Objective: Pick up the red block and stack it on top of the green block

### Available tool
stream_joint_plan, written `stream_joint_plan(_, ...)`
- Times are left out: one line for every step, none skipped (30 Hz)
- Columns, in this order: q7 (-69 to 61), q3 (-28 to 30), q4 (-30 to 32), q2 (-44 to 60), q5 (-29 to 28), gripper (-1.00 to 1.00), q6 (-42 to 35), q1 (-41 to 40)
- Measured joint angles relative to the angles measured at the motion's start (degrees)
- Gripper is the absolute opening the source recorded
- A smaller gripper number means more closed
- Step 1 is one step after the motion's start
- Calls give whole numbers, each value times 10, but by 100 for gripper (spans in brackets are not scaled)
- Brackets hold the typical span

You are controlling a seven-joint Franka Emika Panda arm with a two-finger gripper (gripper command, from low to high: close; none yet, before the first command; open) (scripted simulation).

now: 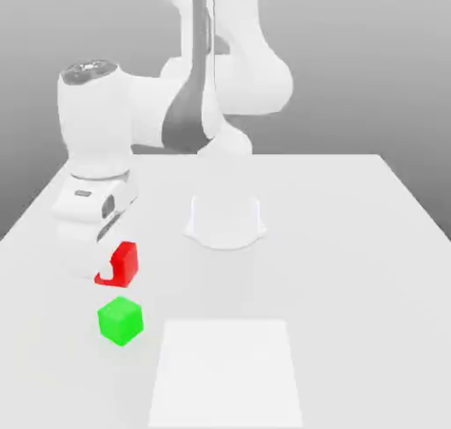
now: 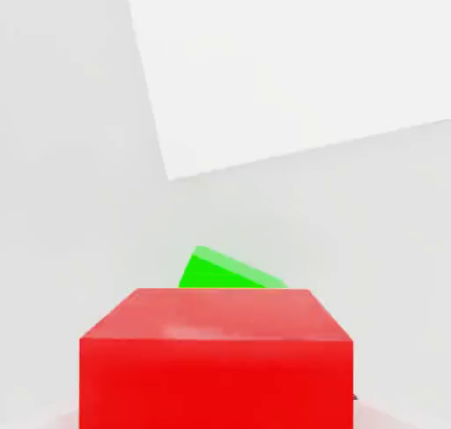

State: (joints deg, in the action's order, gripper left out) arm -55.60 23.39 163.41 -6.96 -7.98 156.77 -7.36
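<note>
Exterior view faces the arm across the table (image 1: 352, 242); hand view looks down close; both share 2 blocks.

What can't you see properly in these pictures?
- Exterior view: the gripper hides part of the red block.
- Hand view: the red block covers most of the green block, and the picture's edge cuts the red block off.

White tabletop with a paler patch

The tabletop (image 1: 352, 242) is plain, matte white and runs back to a grey backdrop (image 1: 370, 48). A lighter rectangular patch (image 1: 227, 374) lies flat on it at the near edge, also seen in the hand view (image 2: 291, 66).
</note>
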Motion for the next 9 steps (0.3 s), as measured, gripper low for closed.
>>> stream_joint_plan(-7, 3, -1, 15, 9, -100, 14, 4)
stream_joint_plan(-17, 3, -1, 31, 23, -100, 28, 7)
stream_joint_plan(-29, 1, -1, 47, 40, -100, 44, 11)
stream_joint_plan(-43, -1, -2, 64, 61, -100, 59, 15)
stream_joint_plan(-62, -8, -2, 81, 88, -100, 74, 15)
stream_joint_plan(-85, -16, -2, 98, 120, -100, 89, 17)
stream_joint_plan(-98, -24, -2, 108, 138, 100, 98, 13)
stream_joint_plan(-98, -24, -2, 108, 138, 100, 98, 13)
stream_joint_plan(-98, -24, -2, 108, 138, 100, 98, 13)
